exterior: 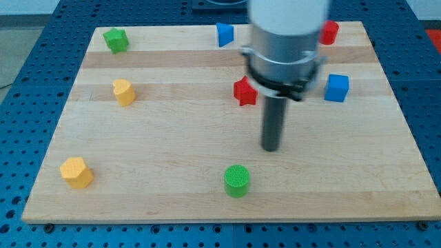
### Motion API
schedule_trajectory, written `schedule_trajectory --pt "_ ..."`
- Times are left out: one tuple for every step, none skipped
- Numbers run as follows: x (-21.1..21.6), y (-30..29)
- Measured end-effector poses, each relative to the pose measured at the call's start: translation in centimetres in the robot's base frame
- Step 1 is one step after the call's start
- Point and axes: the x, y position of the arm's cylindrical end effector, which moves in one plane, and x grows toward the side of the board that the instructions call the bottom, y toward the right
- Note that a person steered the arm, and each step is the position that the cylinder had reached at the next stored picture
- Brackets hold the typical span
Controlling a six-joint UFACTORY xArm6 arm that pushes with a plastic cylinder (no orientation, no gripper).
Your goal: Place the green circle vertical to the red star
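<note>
The green circle (237,180) lies near the view's bottom edge of the wooden board (172,145), a little right of centre. The red star (244,91) lies above it in the upper middle, partly behind the arm's body. My tip (271,147) is on the board between them, to the right of and above the green circle and below and right of the red star, touching neither.
A green star (116,40) lies at the top left, a blue block (224,34) at top centre, a red block (330,32) at top right, a blue cube (337,88) at right, a yellow block (123,91) at left, and an orange block (76,172) at bottom left.
</note>
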Motion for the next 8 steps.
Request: schedule_trajectory --pt "4.0 4.2" --pt "8.4 -0.1" --pt "9.2 -7.6" --pt "6.2 -14.1" --pt "1.7 -15.0" --pt "4.8 -15.5" --pt "10.3 -14.8" --pt "9.3 -11.1"
